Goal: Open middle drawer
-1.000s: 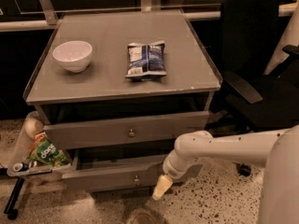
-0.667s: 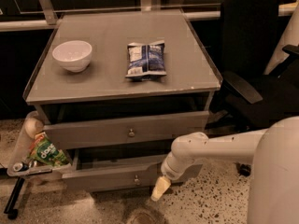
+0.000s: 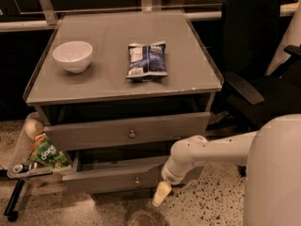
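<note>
Middle drawer (image 3: 94, 134) sits just under the desk (image 3: 103, 74) top, tool (image 3: 160, 194) hangs way low by the bottom drawer (image 3: 108, 178) (can't tell if it's apart or together), so I'd lift it to the round knob (image 3: 132, 134) and pull straight out.

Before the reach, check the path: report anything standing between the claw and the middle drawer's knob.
Nothing visible does. The claw hangs low by the floor, before the bottom grey drawer front; the middle grey wooden drawer front with its round metal knob sits above-left, across open air.
</note>
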Motion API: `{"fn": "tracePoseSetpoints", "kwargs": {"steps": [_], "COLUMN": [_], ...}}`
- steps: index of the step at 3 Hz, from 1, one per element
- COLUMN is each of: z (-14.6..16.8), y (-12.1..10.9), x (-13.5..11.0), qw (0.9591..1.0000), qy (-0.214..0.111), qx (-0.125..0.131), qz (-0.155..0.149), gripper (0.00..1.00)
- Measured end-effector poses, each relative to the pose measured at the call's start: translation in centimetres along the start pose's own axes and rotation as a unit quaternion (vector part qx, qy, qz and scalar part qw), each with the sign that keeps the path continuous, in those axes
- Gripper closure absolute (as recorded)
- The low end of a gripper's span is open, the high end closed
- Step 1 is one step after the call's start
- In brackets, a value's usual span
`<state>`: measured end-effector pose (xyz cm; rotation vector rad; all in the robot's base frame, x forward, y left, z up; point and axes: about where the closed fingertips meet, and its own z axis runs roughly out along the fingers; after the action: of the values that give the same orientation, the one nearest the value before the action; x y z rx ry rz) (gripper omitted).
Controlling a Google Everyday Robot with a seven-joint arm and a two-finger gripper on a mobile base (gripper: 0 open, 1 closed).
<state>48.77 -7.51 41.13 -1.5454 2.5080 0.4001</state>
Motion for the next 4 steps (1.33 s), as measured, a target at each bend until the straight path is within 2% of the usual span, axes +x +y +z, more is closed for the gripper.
{"fn": "tracePoseSetpoints", "kwargs": {"steps": [3, 4], "z": [-0.4, -2.2], "y": [0.2, -0.3], "x": [-0.4, -0.6], "qw": [1.0000, 0.9999], "qy": [0.000, -0.013], "qx": [-0.003, -0.001], "qz": [-0.002, 0.004], "gripper": [0.00, 0.00]}}
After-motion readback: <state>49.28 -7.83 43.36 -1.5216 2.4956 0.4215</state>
